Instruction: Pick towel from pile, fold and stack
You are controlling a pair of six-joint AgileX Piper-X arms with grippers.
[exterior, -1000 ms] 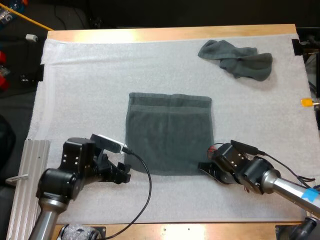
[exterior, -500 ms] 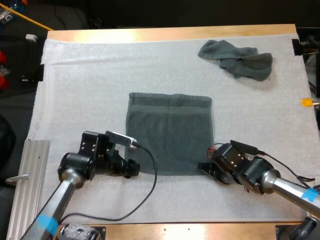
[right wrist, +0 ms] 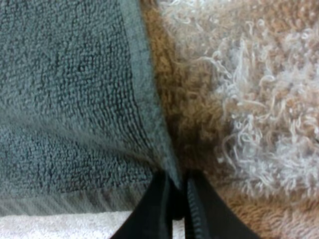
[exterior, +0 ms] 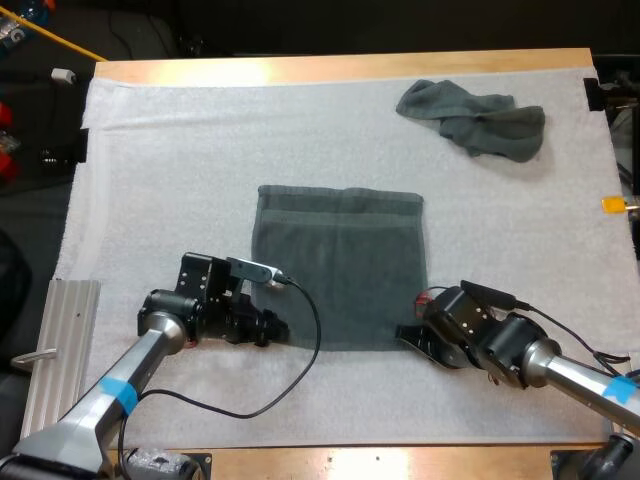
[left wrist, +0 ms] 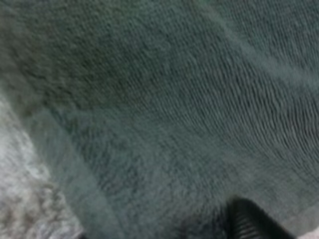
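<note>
A dark grey-green towel (exterior: 338, 265) lies flat as a rectangle in the middle of the white mat (exterior: 180, 180). My left gripper (exterior: 272, 328) is low at the towel's near left corner; its wrist view looks closely onto the towel's weave (left wrist: 174, 99) and hem, with mat (left wrist: 20, 199) beside it. My right gripper (exterior: 408, 335) is at the near right corner. In the right wrist view its gripper (right wrist: 175, 206) is shut on the towel's hem (right wrist: 144, 99), pinching the corner. A second, crumpled towel (exterior: 472, 117) lies at the far right of the mat.
A ribbed metal rail (exterior: 55, 350) runs along the mat's near left side. The wooden table edge (exterior: 340, 68) borders the far side. Bare mat stretches left of the flat towel and between it and the crumpled one.
My left arm has stretched forward and to the right, bringing its gripper from beside the mat's near left area to the towel's near left corner. The right arm and both towels have stayed put.
</note>
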